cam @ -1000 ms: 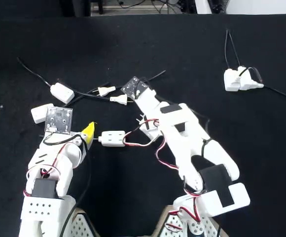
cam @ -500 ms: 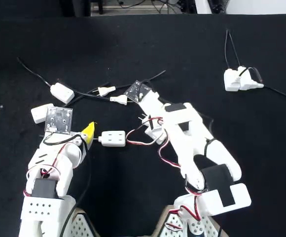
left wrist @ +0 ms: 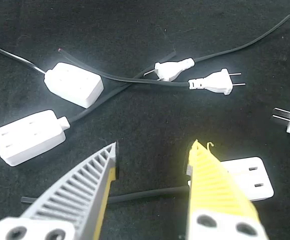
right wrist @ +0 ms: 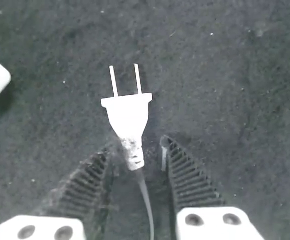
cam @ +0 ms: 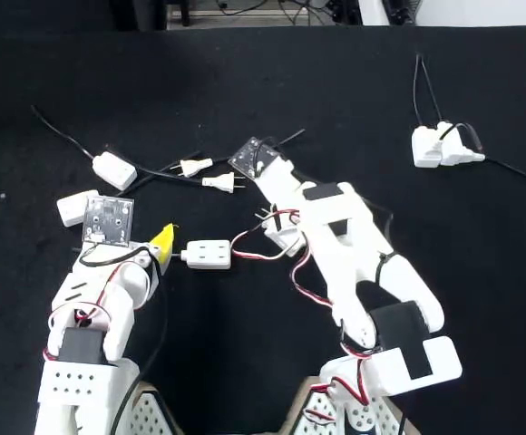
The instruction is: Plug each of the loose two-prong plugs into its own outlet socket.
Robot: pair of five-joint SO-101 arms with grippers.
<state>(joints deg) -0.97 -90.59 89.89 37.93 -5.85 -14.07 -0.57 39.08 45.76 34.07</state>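
The left claw (left wrist: 152,147) is spread wide, with an outlet block (left wrist: 249,176) just beside it. The right claw (right wrist: 135,146), also spread, is nearer the work. It straddles the cord end of a white plug (right wrist: 128,116), which lies in line with it, prongs pointing away.

From where I stand, nothing here carries any writing, label, number or sign I can read.
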